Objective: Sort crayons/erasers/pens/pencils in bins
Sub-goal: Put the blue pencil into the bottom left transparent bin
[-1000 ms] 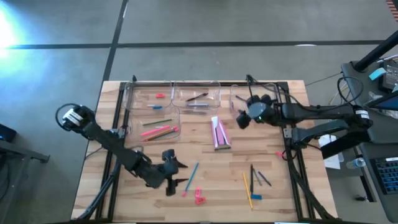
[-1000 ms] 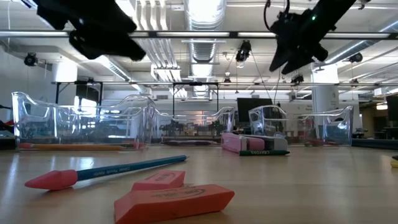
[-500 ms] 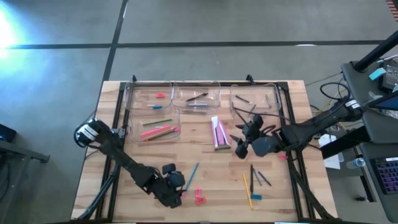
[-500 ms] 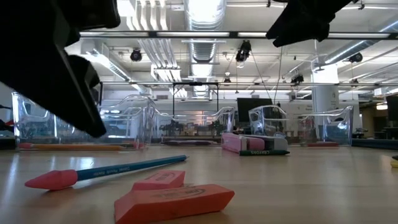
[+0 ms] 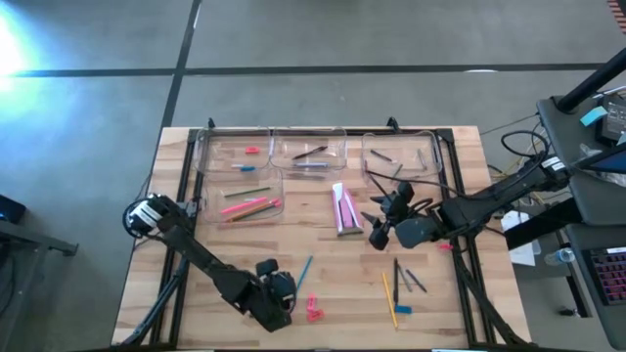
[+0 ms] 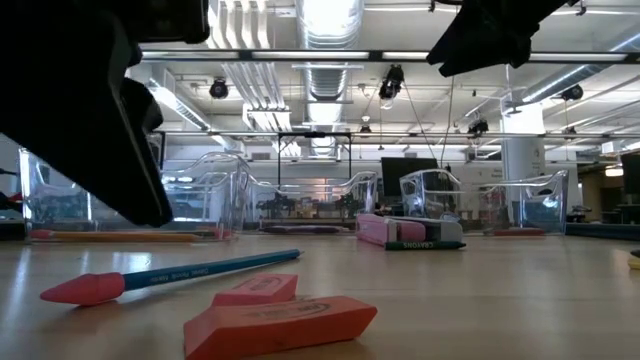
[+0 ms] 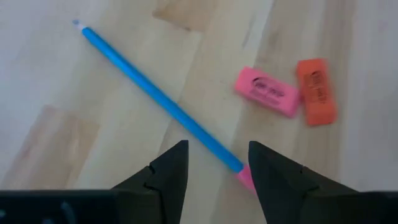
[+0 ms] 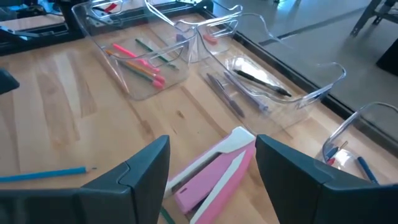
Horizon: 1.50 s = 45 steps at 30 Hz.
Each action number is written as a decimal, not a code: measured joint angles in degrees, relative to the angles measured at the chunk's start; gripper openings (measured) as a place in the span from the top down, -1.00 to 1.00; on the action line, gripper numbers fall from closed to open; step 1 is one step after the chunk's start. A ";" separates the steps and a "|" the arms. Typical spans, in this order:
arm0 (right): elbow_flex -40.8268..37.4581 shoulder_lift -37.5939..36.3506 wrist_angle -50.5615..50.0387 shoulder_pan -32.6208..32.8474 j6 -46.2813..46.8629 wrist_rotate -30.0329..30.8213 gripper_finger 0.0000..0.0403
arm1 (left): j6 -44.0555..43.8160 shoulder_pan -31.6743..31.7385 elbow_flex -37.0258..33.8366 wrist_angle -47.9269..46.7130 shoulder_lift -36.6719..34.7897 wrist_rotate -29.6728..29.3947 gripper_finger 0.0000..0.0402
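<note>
A pink box (image 5: 346, 208), perhaps a crayon pack, lies on the wooden table (image 5: 333, 264).

a light wooden table (image 5: 323, 259) stands on a grey concrete floor (image 5: 323, 34) crossed by dark seam lines, with bright glare at one corner. beyond the table, an open industrial ceiling shows silver ducts (image 6: 322, 75), white pipes, strip lights and a dark monitor (image 6: 405, 175).

Overhead, table-level and close left wrist views all share the blue pencil (image 5: 303, 270).
</note>
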 joint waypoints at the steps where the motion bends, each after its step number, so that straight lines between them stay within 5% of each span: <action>1: 0.00 0.00 -0.02 -0.03 0.25 0.00 -0.12 | -0.34 0.00 0.57 -1.59 0.36 -0.18 0.24; 21: 0.00 0.15 -0.02 -0.07 0.79 0.00 -0.12 | -4.51 1.03 4.31 -7.33 6.92 2.87 0.26; 30: 0.00 0.15 -0.04 -0.07 1.34 0.00 -0.12 | -5.32 2.12 3.15 -18.41 6.66 3.12 0.83; 36: 0.00 0.15 -0.05 -0.07 1.30 0.00 -0.12 | -1.30 2.23 2.26 -22.95 0.93 2.61 0.96; 45: -0.02 0.15 -0.05 -0.07 1.21 -0.02 -0.12 | -2.81 3.14 2.71 -45.51 -16.76 -11.74 0.99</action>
